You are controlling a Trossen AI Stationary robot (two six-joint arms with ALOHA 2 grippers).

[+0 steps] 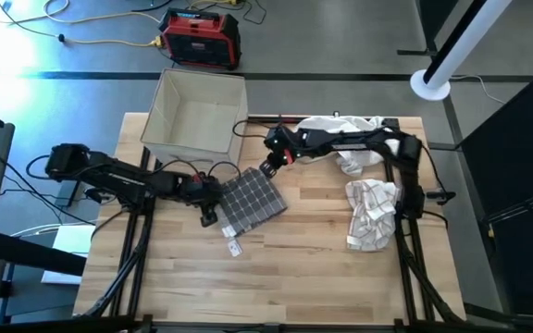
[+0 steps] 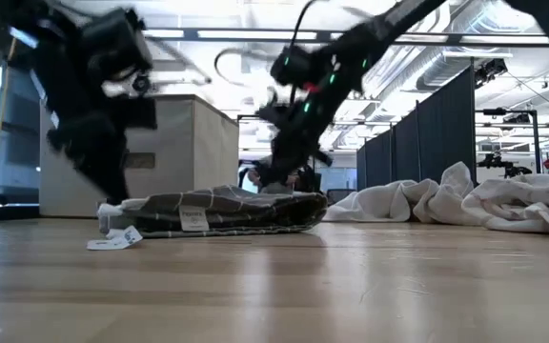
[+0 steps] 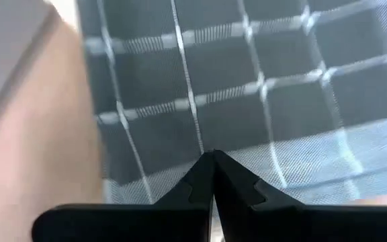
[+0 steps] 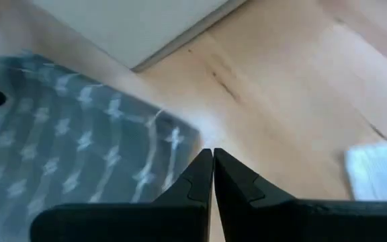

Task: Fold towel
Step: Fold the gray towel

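A dark grey towel (image 1: 253, 199) with a white check lies folded flat near the middle of the table, also seen in the low view (image 2: 222, 211). My left gripper (image 1: 209, 215) is shut at the towel's near-left edge; its wrist view looks down past the shut tips (image 3: 212, 156) onto the checked cloth (image 3: 261, 101). My right gripper (image 1: 268, 168) is shut at the towel's far corner. In its wrist view the tips (image 4: 213, 152) stand over bare wood just beside that corner (image 4: 173, 138). My left gripper's shut fingertips point down at the towel's near-left edge (image 3: 180, 178). I cannot tell whether they touch the cloth. My right gripper touches nothing that shows.
An open beige box (image 1: 197, 116) stands at the far left, right behind the towel. White towels lie in heaps at the far right (image 1: 350, 139) and right (image 1: 373, 215). A small white tag (image 1: 234, 248) lies near the towel's near corner. Bare wood lies along the near edge.
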